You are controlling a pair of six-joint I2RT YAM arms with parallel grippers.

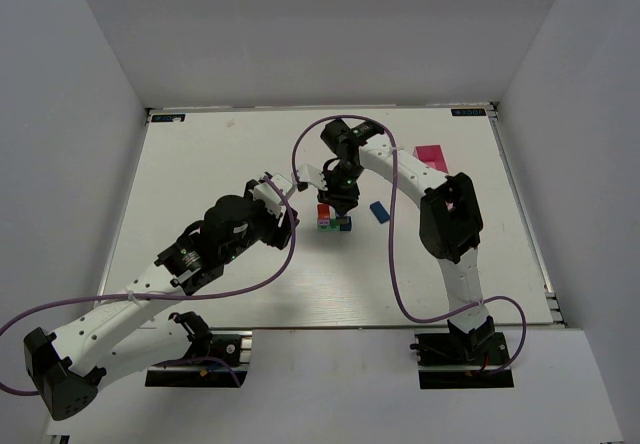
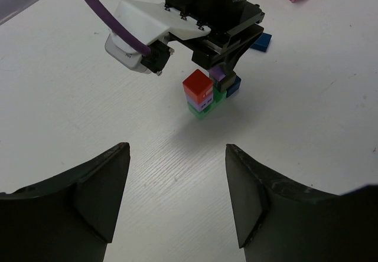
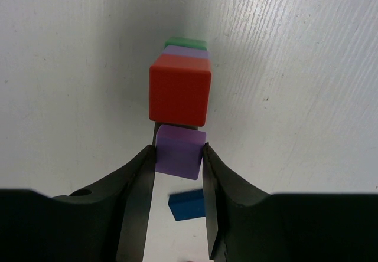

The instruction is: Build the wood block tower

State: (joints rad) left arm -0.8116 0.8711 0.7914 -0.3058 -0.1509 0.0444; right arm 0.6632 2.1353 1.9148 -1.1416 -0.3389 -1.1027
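The right pincer (image 3: 179, 153) gripped a purple cube (image 3: 180, 148), probably light and stiff, by flat sides beside the tower (image 2: 199, 92); left pincer (image 2: 177, 156) gaped.

A purple cube (image 3: 180, 154) is showing between the right gripper's (image 3: 179, 150) black fingers (image 3: 134, 203); beyond them, a red cube (image 3: 180, 91) is gleaming.

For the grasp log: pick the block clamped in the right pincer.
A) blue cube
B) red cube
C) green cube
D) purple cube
D: in the right wrist view, the right pincer presses both sides of a purple cube, held just beside the red cube that tops the stack.
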